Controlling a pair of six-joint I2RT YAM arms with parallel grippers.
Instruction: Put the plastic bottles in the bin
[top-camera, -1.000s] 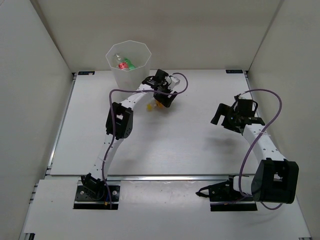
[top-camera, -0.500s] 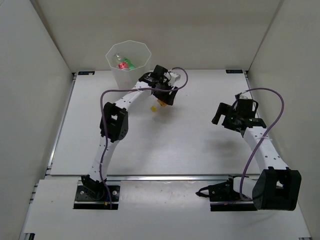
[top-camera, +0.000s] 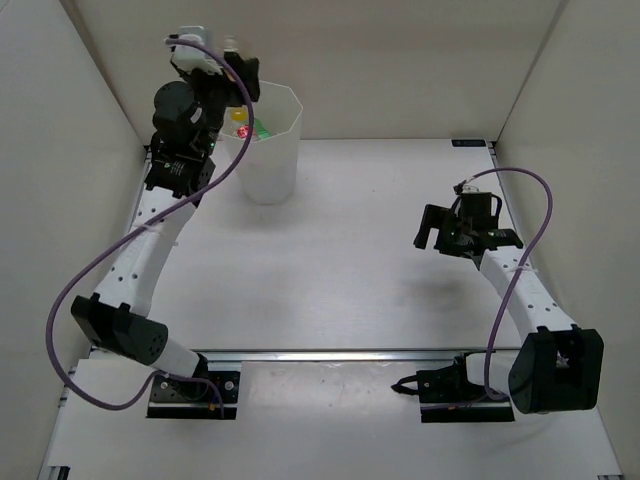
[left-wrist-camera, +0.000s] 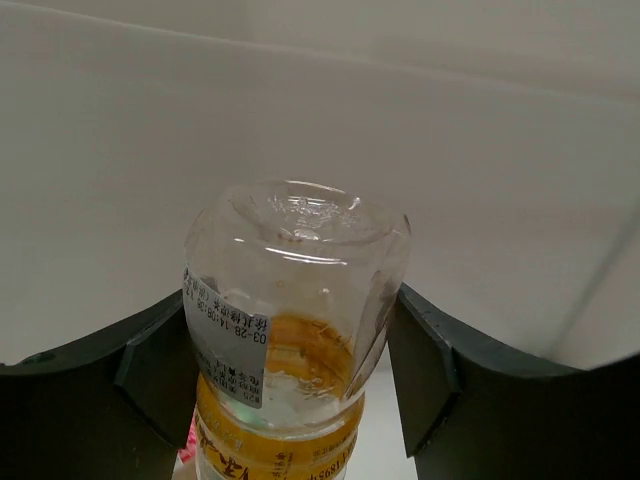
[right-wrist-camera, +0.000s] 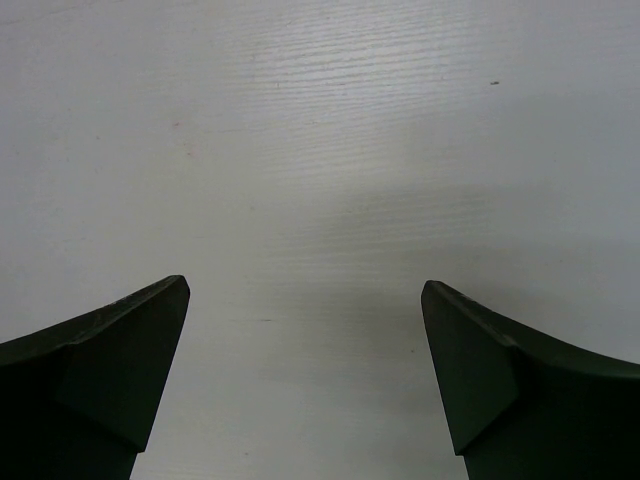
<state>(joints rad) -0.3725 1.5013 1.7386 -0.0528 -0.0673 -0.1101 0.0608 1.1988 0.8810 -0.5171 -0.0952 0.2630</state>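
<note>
Top external view, upper left of frame: left gripper (top-camera: 238, 100) raised over the left rim of the bin (top-camera: 285, 160), close to the enclosure walls (top-camera: 90, 130) at left and back. Clenched on the yellow-orange-labelled bottle (top-camera: 240, 115), above the bin's open mouth. Visible through that mouth: a red-labelled bottle (top-camera: 243, 131) and a green bottle (top-camera: 262, 128) lying inside, touching or nearly so; cannot tell whether more lie beneath. Bin upright near the upper-left corner of the table (top-camera: 330, 280).

Left wrist view: yellow-orange-labelled bottle (left-wrist-camera: 295, 300) pinched between both fingers (left-wrist-camera: 150, 370), its base pointing up and toward the camera, its cap end cut off by the lower frame edge. Fills the full gap between the jaws. White wall behind.

Top external view, right of centre: right gripper (top-camera: 432, 228) low over the table, pointing toward the left of the frame, well apart from the bin.

Right wrist view: jaws released and spread wide, fingers (right-wrist-camera: 100, 380) at the lower corners, only table surface between them.

Room for moving: wide stretch of table between bin and right gripper, running down to the lower table edge. Tight margins at upper left only, among bin rim, left arm and walls.
</note>
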